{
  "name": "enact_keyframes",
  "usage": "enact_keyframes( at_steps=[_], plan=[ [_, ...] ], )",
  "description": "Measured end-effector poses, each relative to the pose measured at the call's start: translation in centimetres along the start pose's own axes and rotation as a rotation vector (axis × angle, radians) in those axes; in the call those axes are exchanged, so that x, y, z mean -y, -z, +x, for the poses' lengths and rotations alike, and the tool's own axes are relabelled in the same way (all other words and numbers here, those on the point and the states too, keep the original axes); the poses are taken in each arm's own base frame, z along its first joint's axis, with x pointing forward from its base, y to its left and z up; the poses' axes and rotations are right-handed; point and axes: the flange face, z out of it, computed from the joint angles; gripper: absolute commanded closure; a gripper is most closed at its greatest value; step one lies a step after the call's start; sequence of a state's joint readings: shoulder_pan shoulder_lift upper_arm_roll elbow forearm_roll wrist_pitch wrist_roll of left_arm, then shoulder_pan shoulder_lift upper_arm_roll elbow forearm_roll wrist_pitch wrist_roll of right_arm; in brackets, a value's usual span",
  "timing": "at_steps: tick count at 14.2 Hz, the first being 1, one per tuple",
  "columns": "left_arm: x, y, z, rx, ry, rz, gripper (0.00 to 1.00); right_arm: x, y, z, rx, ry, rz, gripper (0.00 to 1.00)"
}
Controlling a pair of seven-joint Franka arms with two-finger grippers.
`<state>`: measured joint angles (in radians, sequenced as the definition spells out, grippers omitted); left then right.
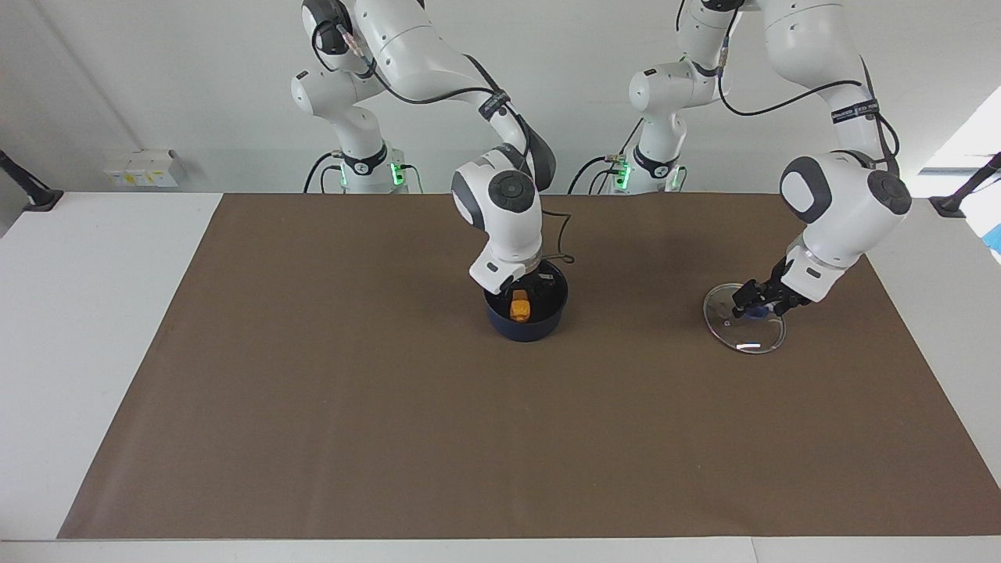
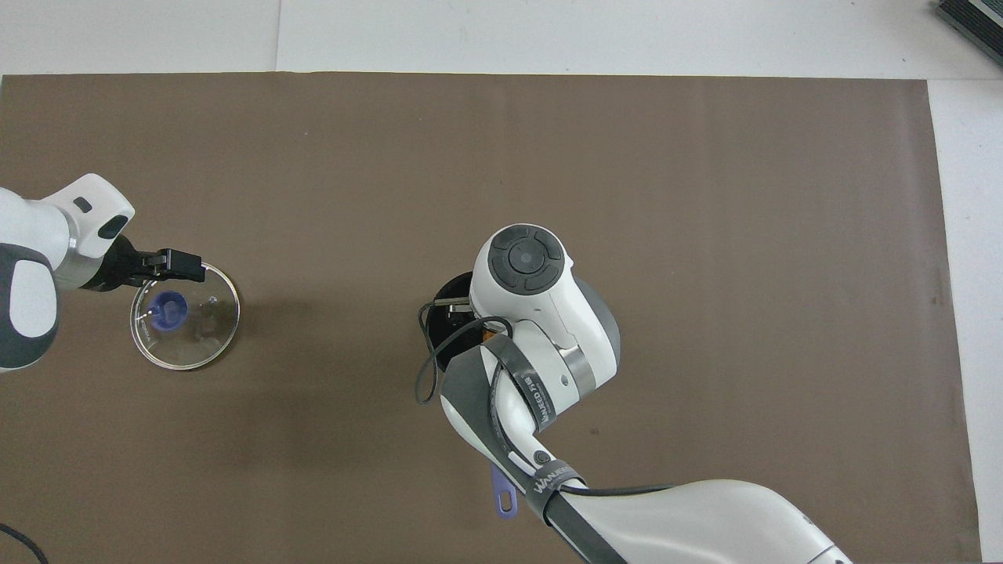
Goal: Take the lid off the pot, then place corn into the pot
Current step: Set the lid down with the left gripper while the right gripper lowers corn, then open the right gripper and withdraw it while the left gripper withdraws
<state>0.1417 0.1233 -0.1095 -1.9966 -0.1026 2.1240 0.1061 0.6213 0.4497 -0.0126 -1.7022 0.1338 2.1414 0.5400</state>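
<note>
A: Facing view first. You're looking at the lid (image 1: 744,329) lying flat on the bench (image 1: 352,407), toward the left arm's end, well apart from the pot (image 1: 525,314). The corn (image 1: 519,305) is sitting inside the pot. Both steps look done to me; only pulling the arms clear is left.

B: Grippers?

A: The left gripper (image 1: 755,300) is hanging just above the lid's blue knob, fingers spread, holding nothing. The right gripper (image 1: 522,286) is dipping into the pot over the corn; you can't tell its fingers here, the wrist is blocking them.

B: Overhead view?

A: The lid (image 2: 185,327) is lying beside the left gripper (image 2: 179,265), which is covering its rim, wrist angled in from the side. The right arm is bending down and hiding most of the pot (image 2: 450,294); only its left side and the handle end are showing.
</note>
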Motion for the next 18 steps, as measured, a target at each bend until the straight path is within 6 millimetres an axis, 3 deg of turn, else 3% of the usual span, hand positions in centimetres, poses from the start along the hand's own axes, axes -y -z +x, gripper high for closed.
enact_keyframes(
  at_steps=[2,4,6,9,14,18],
  plan=[
    [-1.6,1.3,0.0,-0.018,-0.027,0.003,0.00,0.0,1.1,0.2,-0.016,-0.001,0.009,0.00],
    [-3.0,2.3,-0.2,-0.023,-0.043,0.006,0.00,-1.2,4.2,1.0,-0.057,-0.021,0.031,0.00],
    [-4.4,2.9,-0.5,-0.023,-0.060,0.046,0.00,-4.3,8.7,2.2,-0.099,-0.062,0.055,0.00],
    [-7.7,3.7,-0.6,-0.017,-0.083,0.104,0.00,-10.8,15.6,3.1,-0.138,-0.074,0.038,0.00],
    [-6.6,9.4,0.3,0.001,-0.039,0.088,0.00,-18.5,22.6,2.4,-0.174,-0.035,-0.046,0.00],
    [-5.9,12.8,0.2,0.028,-0.085,0.072,0.00,-23.0,27.8,0.9,-0.164,-0.050,-0.054,0.00]
  ],
)
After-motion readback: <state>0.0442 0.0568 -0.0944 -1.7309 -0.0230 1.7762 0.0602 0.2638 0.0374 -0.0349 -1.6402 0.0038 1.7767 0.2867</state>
